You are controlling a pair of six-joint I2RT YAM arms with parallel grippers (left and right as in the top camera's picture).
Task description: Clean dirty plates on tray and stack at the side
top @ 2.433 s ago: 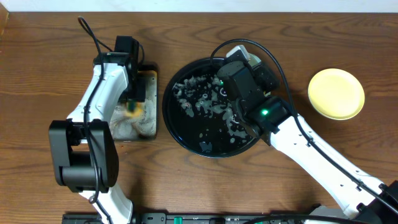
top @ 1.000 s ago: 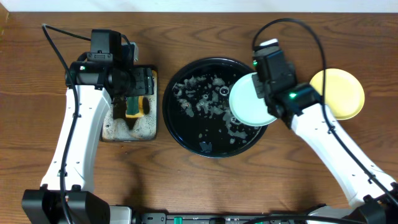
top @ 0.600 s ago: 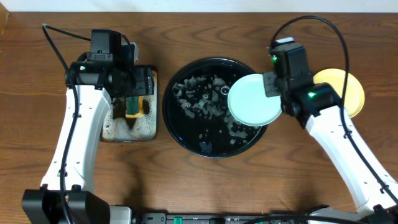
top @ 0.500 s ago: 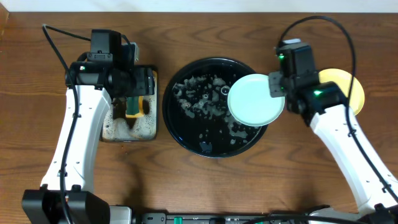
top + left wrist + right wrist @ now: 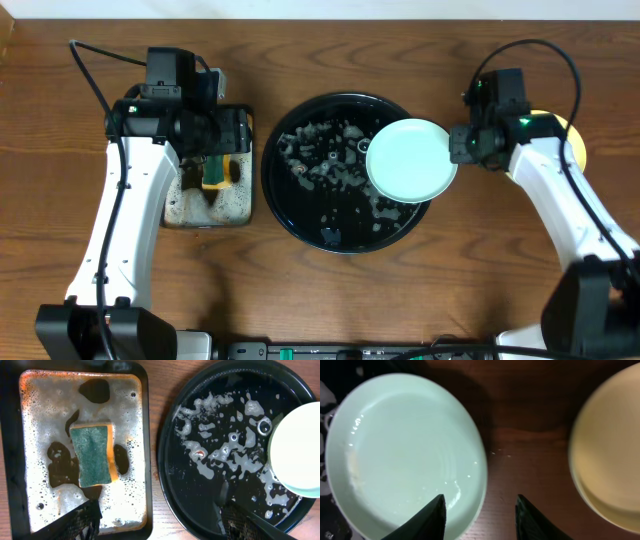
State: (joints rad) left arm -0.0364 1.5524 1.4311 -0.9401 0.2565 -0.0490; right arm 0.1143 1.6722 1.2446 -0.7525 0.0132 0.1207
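Right pincer (image 5: 480, 514) spread at blue-green plate (image 5: 405, 450) rim; left pincer (image 5: 160, 521) spread, empty

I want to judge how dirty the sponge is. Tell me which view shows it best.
Left wrist: the sponge lies whole and close, green face up, in the soapy rectangular tray. Overhead shows it small and partly under the left arm. Right wrist does not show it.

White arm links (image 5: 112, 230), black joints (image 5: 160, 122), black cables (image 5: 540, 41)
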